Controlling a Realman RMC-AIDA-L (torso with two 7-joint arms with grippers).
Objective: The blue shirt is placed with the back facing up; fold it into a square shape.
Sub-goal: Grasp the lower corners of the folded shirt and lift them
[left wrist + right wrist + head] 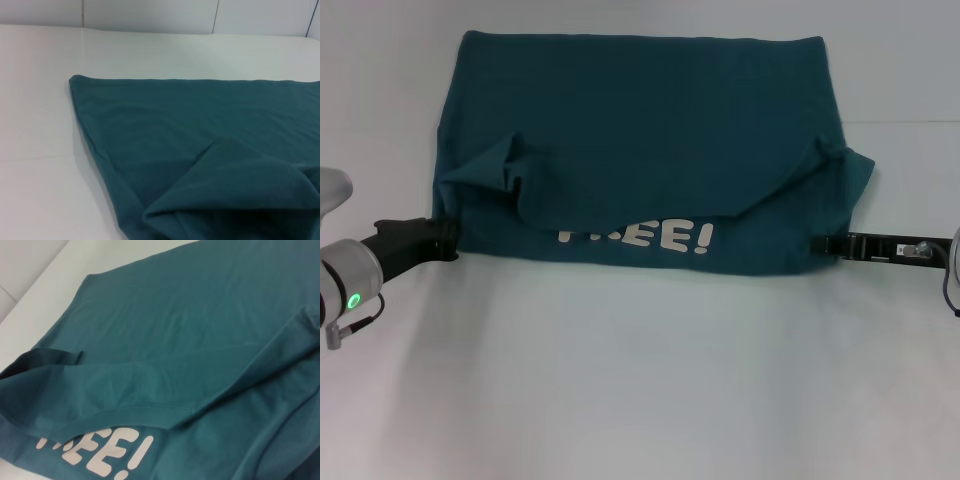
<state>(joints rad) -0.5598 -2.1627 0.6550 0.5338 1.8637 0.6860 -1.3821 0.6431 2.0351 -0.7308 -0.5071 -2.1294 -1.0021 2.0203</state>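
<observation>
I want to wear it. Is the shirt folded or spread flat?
Folded once, not square yet: the shirt is doubled over, a loose flap half-covering its white letters. Both grippers sit at its sides.

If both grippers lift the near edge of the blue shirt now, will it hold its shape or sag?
The blue shirt will likely sag between the left gripper and right gripper: its folded flap already droops in a curve over the white lettering. Its bunched sleeves suggest soft, floppy fabric. It looks light, so it may drag and wrinkle on the table.

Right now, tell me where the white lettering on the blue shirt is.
In the head view the white lettering sits near the blue shirt's front edge, about midway between the left gripper and right gripper, partly covered by a folded-over flap.
</observation>
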